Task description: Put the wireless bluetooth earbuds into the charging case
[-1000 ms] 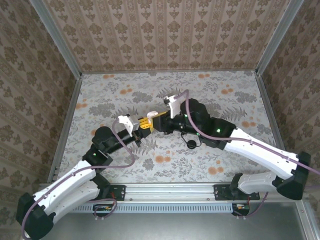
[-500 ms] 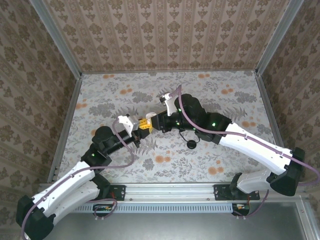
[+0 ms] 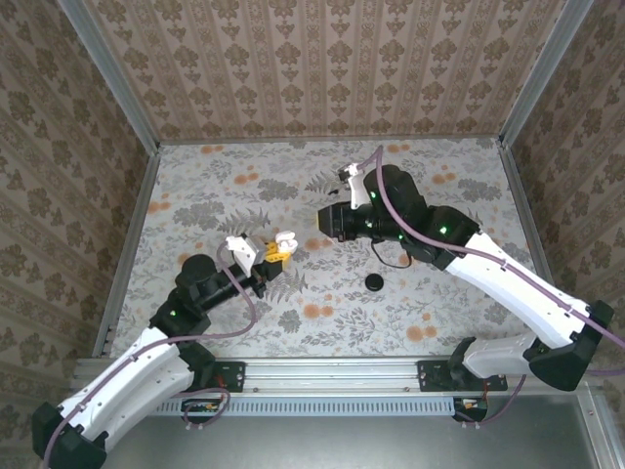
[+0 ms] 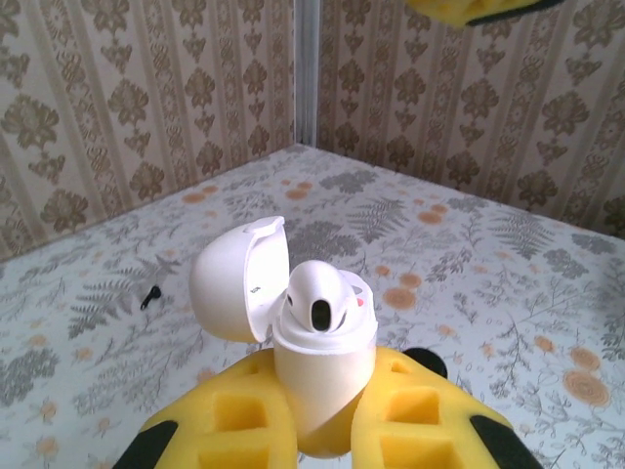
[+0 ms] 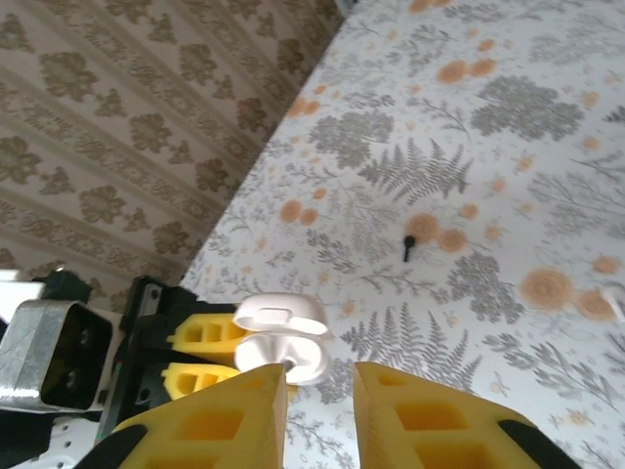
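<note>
Floral desk [image 3: 439,293]: left jaws clamped on open charging case [image 4: 293,327], one earbud [image 4: 317,293] seated; right jaws slightly apart, empty; dark speck [image 5: 408,246] beyond them, unclear what it is.

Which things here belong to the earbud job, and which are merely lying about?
Belong to the job:
- charging case, white, lid open, clamped in the left pincer
- right pincer, open, holding nothing

Lying about:
- black round disc, its purpose unclear
- tiny black piece, lying loose, unclear what it is
</note>
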Action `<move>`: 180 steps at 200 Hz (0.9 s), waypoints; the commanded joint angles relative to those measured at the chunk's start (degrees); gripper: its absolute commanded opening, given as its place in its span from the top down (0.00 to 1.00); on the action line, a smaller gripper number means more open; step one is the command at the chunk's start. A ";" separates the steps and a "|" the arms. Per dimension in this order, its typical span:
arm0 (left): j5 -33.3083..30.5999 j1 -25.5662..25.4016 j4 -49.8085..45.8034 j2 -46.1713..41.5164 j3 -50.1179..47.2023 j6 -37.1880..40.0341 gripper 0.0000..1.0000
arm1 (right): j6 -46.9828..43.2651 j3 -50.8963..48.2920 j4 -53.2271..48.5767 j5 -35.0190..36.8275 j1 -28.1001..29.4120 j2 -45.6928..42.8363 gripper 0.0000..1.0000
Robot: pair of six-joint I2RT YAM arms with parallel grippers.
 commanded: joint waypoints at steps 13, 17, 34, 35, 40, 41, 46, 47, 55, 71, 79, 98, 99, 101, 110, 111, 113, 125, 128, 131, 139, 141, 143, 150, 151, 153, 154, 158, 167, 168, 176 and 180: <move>-1.32 0.44 -1.59 -1.33 -2.36 0.19 1.00 | 1.26 0.88 -7.14 -0.07 -5.64 9.22 0.72; -1.39 0.44 -1.59 -1.37 -2.54 0.05 1.00 | 0.85 1.05 -7.40 -0.09 -5.93 10.55 0.72; -1.83 0.44 -1.63 -1.68 -3.29 -0.08 1.00 | -1.71 3.23 -9.19 0.38 -6.43 16.90 0.70; -1.84 0.44 -1.65 -1.78 -3.34 -0.07 1.00 | -1.86 3.42 -9.34 0.46 -6.43 17.10 0.69; -2.00 0.44 -1.75 -1.99 -3.54 0.00 1.00 | -2.73 4.46 -10.13 0.78 -6.43 19.34 0.68; -2.01 0.48 -1.76 -2.02 -3.60 0.05 1.00 | -2.90 4.56 -10.30 0.88 -6.43 19.77 0.68; -2.25 0.46 -1.82 -2.21 -3.77 0.09 1.00 | -3.76 5.97 -11.38 1.46 -6.43 22.03 0.67; -2.27 0.45 -1.88 -2.26 -3.80 0.19 1.00 | -3.94 6.24 -11.63 1.62 -6.43 22.43 0.67; -2.61 0.53 -2.00 -2.56 -3.98 0.50 1.00 | -5.00 8.81 -13.80 2.83 -6.43 26.18 0.66; -3.23 0.66 -2.07 -2.76 -4.26 0.95 1.00 | -7.08 13.92 -18.07 5.32 -6.43 33.55 0.65; -3.34 0.70 -1.97 -2.58 -4.32 1.19 1.00 | -7.94 16.36 -19.61 6.08 -6.35 37.00 0.65; -3.06 0.88 -2.16 -1.86 -4.07 1.42 1.00 | -9.69 21.94 -23.58 8.20 -6.35 44.00 0.65; -3.07 0.88 -2.18 -1.78 -4.03 1.47 1.00 | -9.76 22.22 -23.75 8.33 -6.35 44.32 0.65; -2.94 0.88 -2.20 -1.68 -4.01 1.52 1.00 | -9.89 22.83 -24.11 8.51 -6.34 45.19 0.65; -2.74 0.96 -2.20 -1.45 -4.01 1.60 1.00 | -10.48 25.09 -25.52 9.54 -6.34 47.97 0.65; -2.78 0.97 -2.25 -1.40 -4.00 1.64 1.00 | -10.51 25.29 -25.73 9.65 -6.34 48.24 0.65; -2.74 0.97 -2.28 -1.32 -3.98 1.63 1.00 | -10.67 25.77 -26.06 9.85 -6.34 48.77 0.65; -2.63 1.04 -1.99 -0.88 -4.06 1.77 1.00 | -11.22 27.89 -27.35 11.17 -6.34 51.30 0.64; -2.52 1.05 -1.88 -0.78 -4.22 1.70 1.00 | -11.48 28.30 -27.55 11.39 -6.34 51.82 0.63; -2.47 1.06 -1.65 -0.63 -4.26 1.70 1.00 | -11.57 28.67 -27.80 11.84 -6.34 52.32 0.62; -2.20 1.06 -0.44 -0.02 -4.73 1.39 1.00 | -11.85 29.73 -28.49 12.84 -6.34 53.61 0.60; -2.07 1.06 0.02 0.10 -4.91 1.24 1.00 | -11.90 29.98 -28.66 13.09 -6.34 53.80 0.60; -1.95 1.12 0.57 0.35 -5.08 1.14 1.00 | -12.02 30.28 -28.84 13.28 -6.34 54.13 0.60; -1.25 1.14 2.67 1.39 -5.74 0.27 1.00 | -12.24 30.92 -29.18 13.67 -6.36 55.07 0.60; -1.11 1.14 2.87 1.60 -5.84 0.10 1.00 | -12.36 31.02 -29.23 13.74 -6.35 55.17 0.60; -0.83 1.14 3.79 1.83 -6.08 -0.25 1.00 | -12.45 31.09 -29.26 13.80 -6.35 55.33 0.59; -0.63 1.14 4.00 2.08 -6.18 -0.38 1.00 | -12.46 31.19 -29.27 13.81 -6.35 55.43 0.59; 0.02 1.14 5.62 2.90 -6.69 -1.00 1.00 | -12.59 31.36 -29.20 13.89 -6.39 55.77 0.60; 1.56 1.14 9.57 4.98 -7.41 -2.37 1.00 | -12.82 31.69 -28.98 13.99 -6.43 56.54 0.59; 1.79 1.14 9.97 5.20 -7.50 -2.54 1.00 | -12.87 31.71 -29.00 13.99 -6.43 56.65 0.59; 2.89 1.14 12.72 7.03 -7.84 -3.64 1.00 | -13.14 32.18 -29.01 13.99 -6.51 57.34 0.59; 3.24 1.07 13.91 7.90 -7.98 -4.02 1.00 | -13.24 32.40 -29.09 13.99 -6.53 57.77 0.59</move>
